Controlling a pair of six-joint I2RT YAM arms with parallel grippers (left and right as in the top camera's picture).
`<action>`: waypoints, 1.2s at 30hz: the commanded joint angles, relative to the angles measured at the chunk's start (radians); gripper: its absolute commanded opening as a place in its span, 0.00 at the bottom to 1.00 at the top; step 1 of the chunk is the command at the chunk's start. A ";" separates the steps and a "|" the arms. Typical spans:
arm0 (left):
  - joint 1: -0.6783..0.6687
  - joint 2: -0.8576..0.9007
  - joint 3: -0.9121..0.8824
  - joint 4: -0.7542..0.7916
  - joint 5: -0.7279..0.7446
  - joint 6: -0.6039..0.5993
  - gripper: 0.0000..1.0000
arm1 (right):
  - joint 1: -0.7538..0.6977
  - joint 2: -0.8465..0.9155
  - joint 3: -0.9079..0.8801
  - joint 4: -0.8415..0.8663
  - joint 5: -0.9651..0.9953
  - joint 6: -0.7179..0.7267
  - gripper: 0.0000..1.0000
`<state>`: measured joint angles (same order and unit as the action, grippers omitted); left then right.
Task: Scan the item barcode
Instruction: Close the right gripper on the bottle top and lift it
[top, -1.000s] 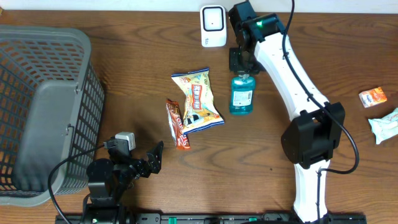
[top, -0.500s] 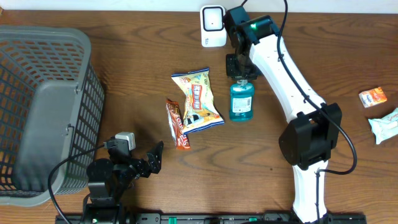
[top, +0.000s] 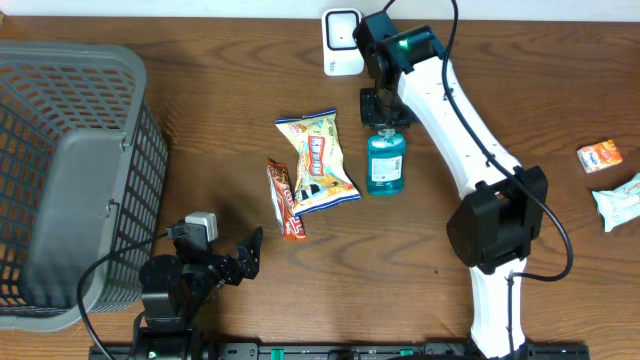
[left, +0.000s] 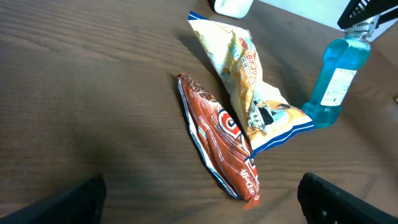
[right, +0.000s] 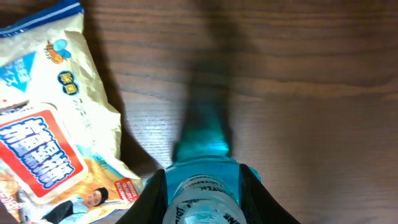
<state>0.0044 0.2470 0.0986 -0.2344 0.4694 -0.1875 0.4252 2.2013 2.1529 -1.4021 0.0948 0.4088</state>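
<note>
The right pincer (top: 385, 108) clamps the neck of an upright blue bottle (top: 386, 165) near a white scanner (top: 342, 42) on the desk (top: 200, 120). The left pincer (top: 245, 258) gapes wide, empty.

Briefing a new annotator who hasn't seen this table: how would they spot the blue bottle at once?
Start at the white scanner at the far edge of the table; the right gripper just in front of it is shut on the cap of the blue bottle. It stands beside the yellow snack bag, the only translucent, upright item among flat wrappers.
</note>
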 joint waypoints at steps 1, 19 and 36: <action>-0.004 -0.001 -0.015 -0.023 0.010 -0.009 0.98 | 0.007 -0.085 0.007 0.014 0.012 0.005 0.01; -0.004 -0.001 -0.015 -0.023 0.010 -0.009 0.98 | 0.009 -0.114 0.006 0.056 0.012 0.018 0.02; -0.004 -0.001 -0.015 -0.023 0.010 -0.009 0.99 | 0.024 -0.102 -0.084 0.177 0.035 0.058 0.07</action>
<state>0.0044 0.2470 0.0986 -0.2344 0.4694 -0.1875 0.4400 2.1288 2.0899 -1.2377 0.1093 0.4393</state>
